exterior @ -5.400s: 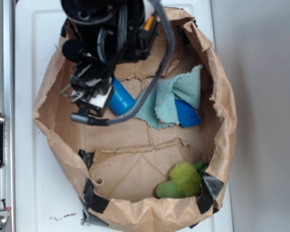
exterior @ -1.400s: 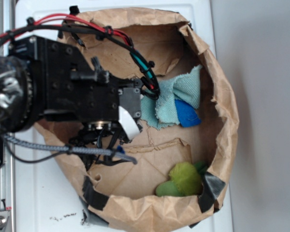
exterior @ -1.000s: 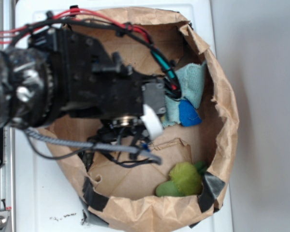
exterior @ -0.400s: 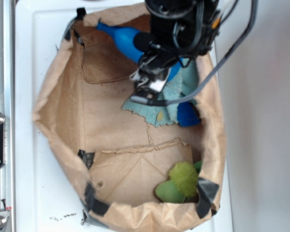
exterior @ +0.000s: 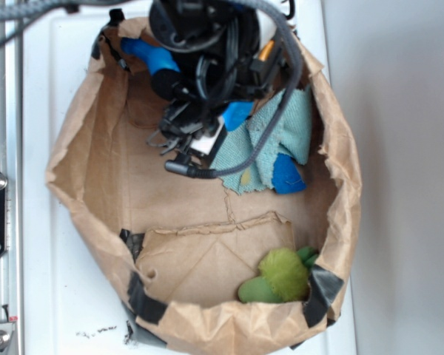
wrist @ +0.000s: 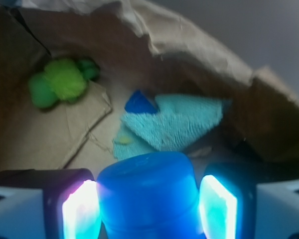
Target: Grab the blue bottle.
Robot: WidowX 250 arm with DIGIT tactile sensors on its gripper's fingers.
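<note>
The blue bottle (exterior: 152, 58) lies slanted across the back of the brown paper bag (exterior: 340, 170), neck toward the upper left. Its flat base (exterior: 237, 115) pokes out beside the teal cloth. My gripper (exterior: 226, 118) comes down over the bottle's body, and the black arm hides the bottle's middle. In the wrist view the blue bottle (wrist: 147, 184) fills the gap between both lit finger pads (wrist: 79, 211), which press its sides. My gripper (wrist: 149, 204) is shut on it.
A teal cloth (exterior: 270, 144) (wrist: 177, 122) lies crumpled at the bag's right. A small darker-blue object (exterior: 287, 175) (wrist: 141, 103) sits at its edge. A green plush toy (exterior: 281, 275) (wrist: 57, 82) rests in the bag's front corner. A metal rail (exterior: 4, 148) runs down the left.
The bottle, earlier lying beside the cloth mid-bag, now sits up at the bag's back in my grip. Since 0.4 s ago the gripper and bottle have shifted left and slightly down.
</note>
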